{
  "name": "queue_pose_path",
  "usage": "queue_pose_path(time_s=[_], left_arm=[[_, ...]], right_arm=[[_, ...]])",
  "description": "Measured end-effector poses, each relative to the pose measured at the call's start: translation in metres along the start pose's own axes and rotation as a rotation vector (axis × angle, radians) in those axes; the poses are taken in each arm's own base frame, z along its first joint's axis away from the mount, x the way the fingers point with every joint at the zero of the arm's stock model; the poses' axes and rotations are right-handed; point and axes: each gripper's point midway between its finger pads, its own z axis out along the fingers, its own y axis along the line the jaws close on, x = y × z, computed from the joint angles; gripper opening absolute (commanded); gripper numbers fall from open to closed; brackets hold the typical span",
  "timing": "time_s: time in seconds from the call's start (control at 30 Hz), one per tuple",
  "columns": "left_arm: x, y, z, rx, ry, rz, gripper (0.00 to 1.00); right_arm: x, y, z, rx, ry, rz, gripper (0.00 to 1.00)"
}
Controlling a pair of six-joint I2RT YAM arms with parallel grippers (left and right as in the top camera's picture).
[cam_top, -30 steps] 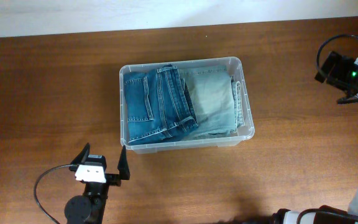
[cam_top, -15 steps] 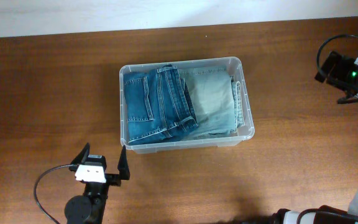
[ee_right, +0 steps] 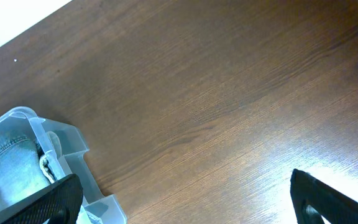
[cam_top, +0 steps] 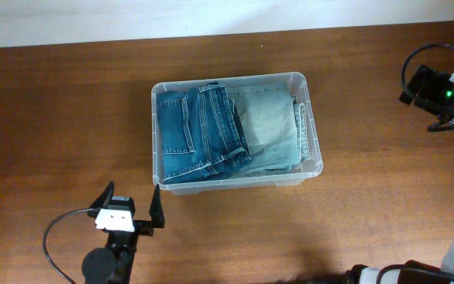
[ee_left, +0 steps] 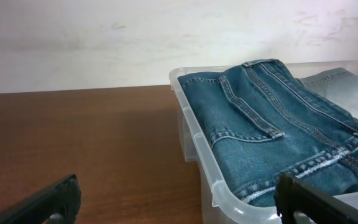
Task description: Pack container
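Observation:
The clear plastic container (cam_top: 315,134) stands at the table's middle. It holds folded dark blue jeans (cam_top: 195,130) on the left and folded pale blue jeans (cam_top: 270,126) on the right. My left gripper (cam_top: 131,207) is open and empty, just off the container's near left corner. The left wrist view shows the container's rim (ee_left: 194,134) and the dark jeans (ee_left: 272,124) between its fingers (ee_left: 179,199). My right arm (cam_top: 440,91) is at the far right edge; in the right wrist view its gripper (ee_right: 185,199) is open and empty over bare table, with the container's corner (ee_right: 73,146) at lower left.
The table is brown wood with a white wall (cam_top: 132,20) along its far edge. A black cable (cam_top: 53,237) loops beside my left arm's base at the near edge.

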Motion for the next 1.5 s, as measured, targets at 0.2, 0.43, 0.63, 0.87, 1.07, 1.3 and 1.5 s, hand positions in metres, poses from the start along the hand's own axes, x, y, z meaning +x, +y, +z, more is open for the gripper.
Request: queue_pose_path(time_s=[0.2,0.43,0.63,0.87,1.07,1.3,1.5], left_arm=[[0.000,0.000,0.000,0.000,0.000,0.000,0.99],[0.000,0.000,0.000,0.000,0.000,0.000,0.99],[0.000,0.000,0.000,-0.003,0.000,0.000,1.00],[0.000,0.001,0.000,-0.007,-0.002,0.000,0.99],[0.000,0.001,0.000,-0.007,-0.001,0.000,1.00],[0.000,0.001,0.000,-0.007,-0.001,0.000,0.99],[0.000,0.001,0.000,-0.007,-0.001,0.000,1.00]], right_arm=[[-0.002,-0.009,-0.003,0.058,-0.020,-0.005,0.99],[-0.027,0.037,-0.065,-0.024,-0.345,-0.097,0.99],[-0.012,0.093,-0.164,-0.341,-0.781,-0.139,0.99],[0.053,0.071,-0.153,-0.469,-0.963,-0.101,0.99],[0.104,0.054,-0.095,-0.472,-0.980,-0.093,0.99],[0.134,0.046,-0.051,-0.489,-1.031,-0.072,0.98],[0.150,0.044,-0.016,-0.476,-1.021,-0.072,0.98]])
